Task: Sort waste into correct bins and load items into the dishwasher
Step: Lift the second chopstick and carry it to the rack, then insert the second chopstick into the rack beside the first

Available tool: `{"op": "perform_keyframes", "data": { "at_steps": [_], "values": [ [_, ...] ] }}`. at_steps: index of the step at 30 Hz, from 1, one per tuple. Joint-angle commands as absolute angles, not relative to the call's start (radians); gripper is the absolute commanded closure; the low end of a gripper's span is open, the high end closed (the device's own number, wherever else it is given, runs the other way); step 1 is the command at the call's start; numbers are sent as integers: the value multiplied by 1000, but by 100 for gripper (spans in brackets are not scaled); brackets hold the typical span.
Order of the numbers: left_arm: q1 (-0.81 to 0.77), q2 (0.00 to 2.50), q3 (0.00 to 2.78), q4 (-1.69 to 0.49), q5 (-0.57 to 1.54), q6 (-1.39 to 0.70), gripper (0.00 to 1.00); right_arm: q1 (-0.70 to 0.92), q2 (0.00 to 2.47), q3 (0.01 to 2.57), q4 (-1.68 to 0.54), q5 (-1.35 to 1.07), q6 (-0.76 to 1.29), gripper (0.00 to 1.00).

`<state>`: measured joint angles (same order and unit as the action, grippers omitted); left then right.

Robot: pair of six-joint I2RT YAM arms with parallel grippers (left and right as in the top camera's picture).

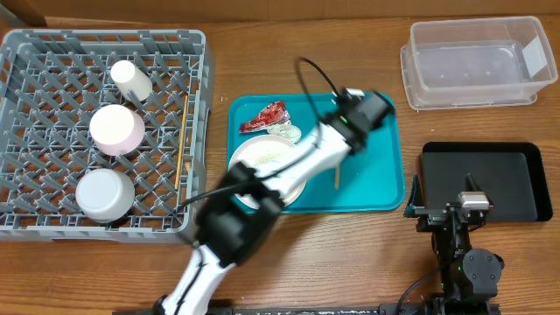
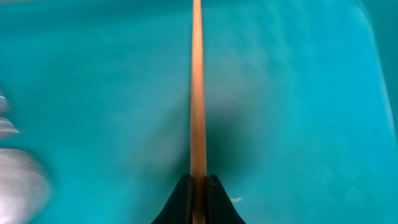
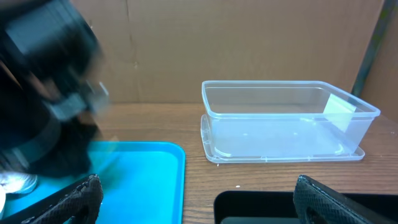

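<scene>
Chopstick (image 2: 198, 93) pickup is the step: the left pincer (image 2: 198, 198) is clamped on it, low over the teal tray (image 2: 298, 93). Next, lift and carry it to the grey rack (image 1: 26, 52). Right pincer (image 3: 199, 190) rests wide open, empty.

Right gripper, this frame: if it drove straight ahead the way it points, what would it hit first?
Most likely the near wall of the clear tub, which sits ahead of the open right gripper. The black tray lies lower and nearer. Height is unclear, so it might graze that first.
</scene>
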<state>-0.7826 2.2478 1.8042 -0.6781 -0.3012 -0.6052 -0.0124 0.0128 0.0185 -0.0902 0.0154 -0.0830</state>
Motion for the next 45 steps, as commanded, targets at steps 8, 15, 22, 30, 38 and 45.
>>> {"op": "perform_keyframes", "data": {
  "at_steps": [8,15,22,30,38,45],
  "values": [
    [-477,1844,1811,-914,-234,-234,96,-16,3,8,-84,24,-86,0],
    [-261,1849,1802,-1032,-45,26,96,-16,3,8,-84,24,-86,0],
    [-126,1911,1802,-1039,-33,50,96,-16,3,8,-84,24,-86,0],
    [-2,1995,1802,-1001,-59,-1,96,-16,3,8,-84,24,-86,1],
    [60,2069,1802,-976,36,14,96,-16,3,8,-83,24,-86,0],
    [52,2070,1802,-944,124,25,96,-16,3,8,-84,24,-86,0]
  ]
}}
